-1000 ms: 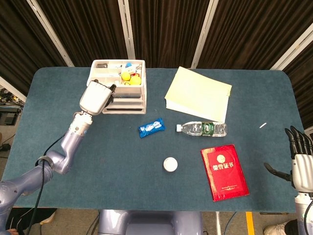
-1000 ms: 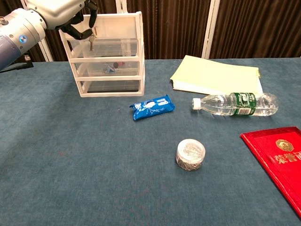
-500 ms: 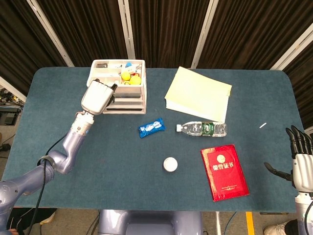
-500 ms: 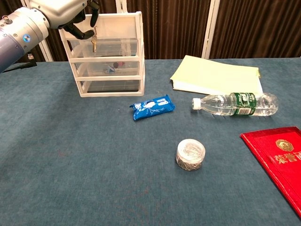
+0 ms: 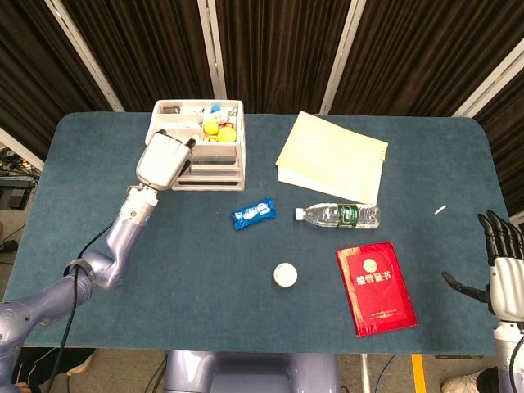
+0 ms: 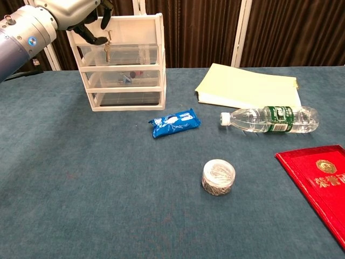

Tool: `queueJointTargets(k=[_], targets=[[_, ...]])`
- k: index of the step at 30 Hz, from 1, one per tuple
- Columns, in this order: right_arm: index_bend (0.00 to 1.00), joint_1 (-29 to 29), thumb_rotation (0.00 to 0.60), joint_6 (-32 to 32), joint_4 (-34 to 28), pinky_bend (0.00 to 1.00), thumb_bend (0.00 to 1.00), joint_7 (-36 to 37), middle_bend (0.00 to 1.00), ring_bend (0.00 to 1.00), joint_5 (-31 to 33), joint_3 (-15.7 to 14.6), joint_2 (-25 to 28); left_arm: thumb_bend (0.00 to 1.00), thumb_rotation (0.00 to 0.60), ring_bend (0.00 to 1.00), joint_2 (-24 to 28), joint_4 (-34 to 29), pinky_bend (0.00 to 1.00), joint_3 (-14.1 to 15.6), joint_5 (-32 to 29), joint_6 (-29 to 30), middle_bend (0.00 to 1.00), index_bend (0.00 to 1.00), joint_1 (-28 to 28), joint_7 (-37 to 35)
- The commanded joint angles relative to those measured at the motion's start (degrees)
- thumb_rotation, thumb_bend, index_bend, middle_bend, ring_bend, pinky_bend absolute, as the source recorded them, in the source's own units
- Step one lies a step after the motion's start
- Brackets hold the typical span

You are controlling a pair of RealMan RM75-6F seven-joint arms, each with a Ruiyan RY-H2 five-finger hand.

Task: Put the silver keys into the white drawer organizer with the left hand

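A: Where writing is legible, what do we read?

B: We read gold characters "荣誉证书" on the red booklet (image 5: 376,287) near the table's (image 5: 98,311) front-right edge; the blue snack packet (image 6: 173,122) and bottle (image 6: 269,119) labels are too small for us to read.

A: And the task items?

B: We see the left hand (image 6: 73,12) pinching the silver keys (image 6: 108,49), which dangle in front of the white drawer organizer's (image 6: 124,102) upper tier at the table's rear-left. Our right hand (image 5: 503,266) hangs off the right edge, fingers spread, holding nothing. Open tabletop lies along the front-left.
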Motion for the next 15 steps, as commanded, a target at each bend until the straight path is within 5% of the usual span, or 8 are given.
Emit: queueJointTargets(k=[1,15], targets=[[0.0,0.0,0.6,0.1,0.0,0.0,0.05,0.1,0.0,0.0,-0.1,-0.1,0.0,0.23,0.6,0.88,-0.2,-0.1,0.75,-0.2,-0.1,0.2,0.99,0.52,-0.1,0.2],[0.0,0.0,0.6,0.0,-0.1,0.0,0.05,0.3,0.0,0.0,-0.1,0.0,0.1,0.23,0.6,0.88,-0.7,-0.2,0.75,-1.3,-0.7,0.5,0.99,0.53,-1.0,1.5]])
